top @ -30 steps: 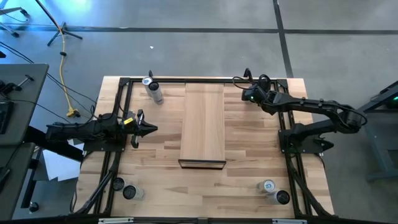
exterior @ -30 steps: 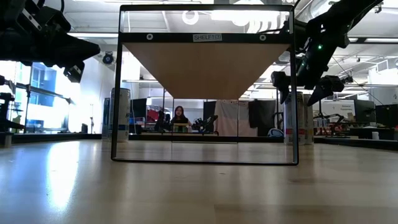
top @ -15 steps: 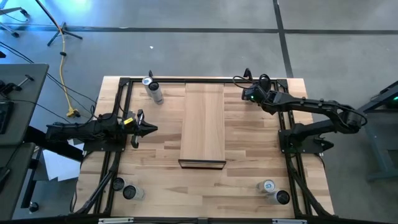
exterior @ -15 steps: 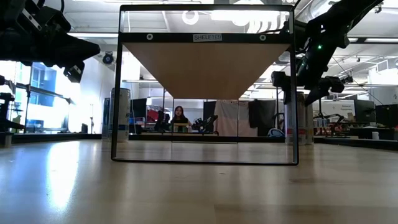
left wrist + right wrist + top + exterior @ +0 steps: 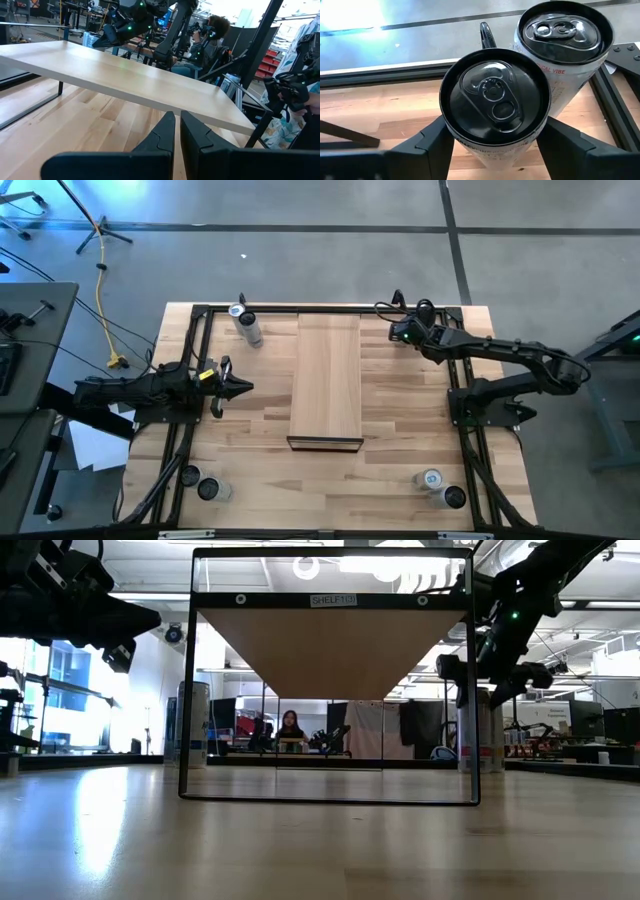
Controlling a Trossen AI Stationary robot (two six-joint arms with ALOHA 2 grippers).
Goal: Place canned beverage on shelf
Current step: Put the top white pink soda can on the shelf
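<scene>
- The right pincer [image 5: 492, 142] sat at the desk's [image 5: 400, 440] one o'clock corner, its fingers closed around a black-topped white beverage can [image 5: 494, 102].
- A second, black-topped white can [image 5: 564, 45] stood touching it.
- The can was not yet lifted, as far as could be judged; carrying and setting down remained.
- The long pale wooden shelf [image 5: 327, 380], bare at centre, lay toward nine o'clock from that can.
- The left pincer [image 5: 232, 387] waited at nine o'clock, closed and empty.
</scene>
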